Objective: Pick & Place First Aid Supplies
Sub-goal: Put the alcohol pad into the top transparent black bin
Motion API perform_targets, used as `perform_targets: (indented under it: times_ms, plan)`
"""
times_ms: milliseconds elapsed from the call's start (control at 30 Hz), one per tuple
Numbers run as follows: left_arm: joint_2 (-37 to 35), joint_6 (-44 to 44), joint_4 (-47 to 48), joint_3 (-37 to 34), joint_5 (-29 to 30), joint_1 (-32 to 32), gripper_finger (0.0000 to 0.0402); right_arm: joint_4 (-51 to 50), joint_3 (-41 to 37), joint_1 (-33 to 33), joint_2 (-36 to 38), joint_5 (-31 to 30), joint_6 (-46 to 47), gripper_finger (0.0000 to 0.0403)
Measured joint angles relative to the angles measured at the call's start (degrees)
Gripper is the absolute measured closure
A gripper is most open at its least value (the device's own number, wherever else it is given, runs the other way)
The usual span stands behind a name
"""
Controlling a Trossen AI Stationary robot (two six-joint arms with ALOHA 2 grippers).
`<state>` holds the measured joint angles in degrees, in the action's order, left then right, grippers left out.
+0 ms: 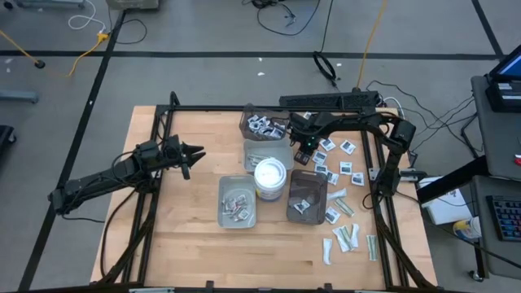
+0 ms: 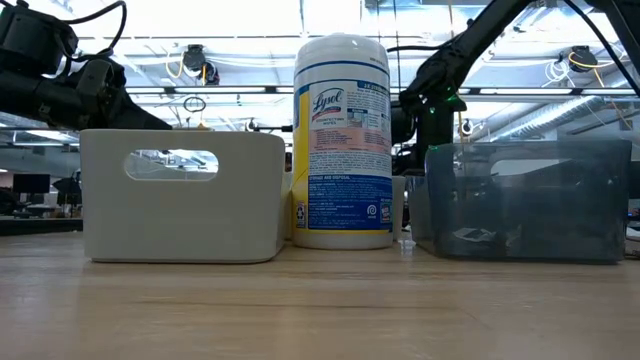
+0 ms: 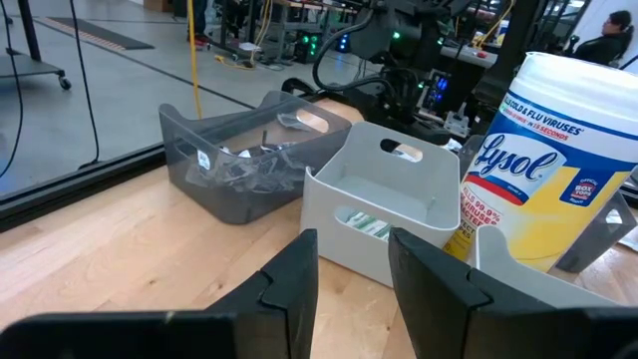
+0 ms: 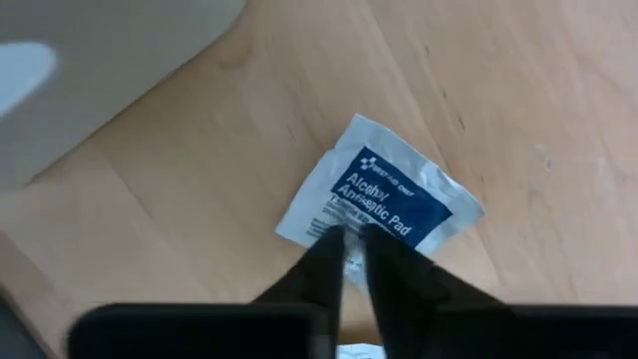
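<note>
Right gripper [image 4: 354, 249] apparently pinches alcohol pad packet's [image 4: 384, 194] near edge.

Overhead camera looks down at a slant on the counter [image 1: 195, 244]; a counter-level camera faces the Lysol tub [image 2: 342, 140], also seen close by the left wrist camera.

White Lysol tub [image 1: 269, 177] stands between grey trays [image 1: 237, 201] on wooden table [image 1: 187, 244]

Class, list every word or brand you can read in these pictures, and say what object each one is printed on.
"Lysol": round white wipes tub with the blue-and-yellow label.
"KILLS COLD & FLU VIRUSES": same tub, left wrist view.
"Alcohol Antiseptic Pad": square white packet with the dark blue panel.
The tub's small print: too small to read.
</note>
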<state>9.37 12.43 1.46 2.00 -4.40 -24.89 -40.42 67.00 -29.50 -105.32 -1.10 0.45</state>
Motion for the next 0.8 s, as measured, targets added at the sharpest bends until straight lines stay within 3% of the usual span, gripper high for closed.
perform_targets:
  times_ms: [133, 367, 800]
  plan:
    - [0.0, 0.0, 0.0, 0.0, 0.0, 0.0, 0.0273, 0.1, 0.0, 0.0, 0.0, 1.0, -1.3, 0.0396]
    - [0.0, 0.0, 0.0, 0.0, 0.0, 0.0, 0.0273, 0.3, 0.3, 0.0, -0.1, 1.1, -1.3, 0.0401]
    - [0.0, 0.0, 0.0, 0.0, 0.0, 0.0, 0.0273, -13.5, 7.2, -0.8, 8.1, -0.8, -3.1, 0.0403]
